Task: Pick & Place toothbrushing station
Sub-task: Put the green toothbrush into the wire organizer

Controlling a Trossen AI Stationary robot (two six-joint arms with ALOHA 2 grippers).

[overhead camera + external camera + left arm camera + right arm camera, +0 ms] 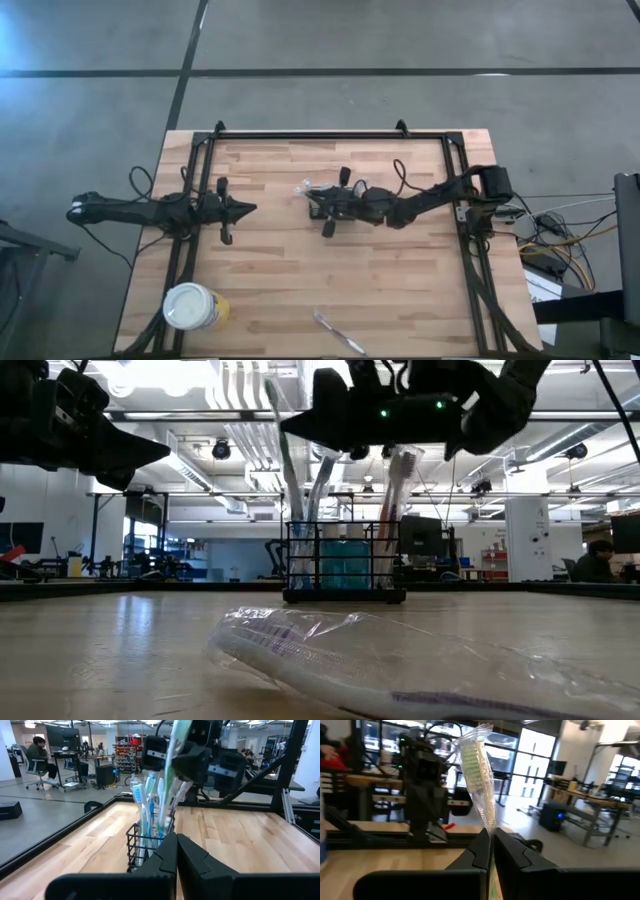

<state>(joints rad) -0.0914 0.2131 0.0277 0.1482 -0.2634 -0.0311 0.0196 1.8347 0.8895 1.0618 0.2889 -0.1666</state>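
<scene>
The toothbrushing station (345, 572), a small black wire holder with several toothbrushes standing in it, rests on the table's middle (145, 845). In the high view my right gripper mostly hides it. My right gripper (490, 836) hovers just above the station (314, 198), shut on a green toothbrush in a clear wrapper (476, 775). The brush's head (273, 392) points up. My left gripper (176, 845) is shut and holds nothing. It waits level at the table's left (248, 208), pointing at the station. My right gripper pinches the wrapped toothbrush between its two fingers at the shaft below the head (489, 827). The fingers come level from the table's right and lie across the brush. The brush stands nearly upright, slightly tilted. Its lower part (164, 805) reaches down among the brushes in the station.
A round yellow cup with a white lid (193, 307) stands at the near left corner. Another wrapped toothbrush (338, 333) lies near the front edge, close in the low view (400, 670). A black frame rail (330, 135) runs around the table.
</scene>
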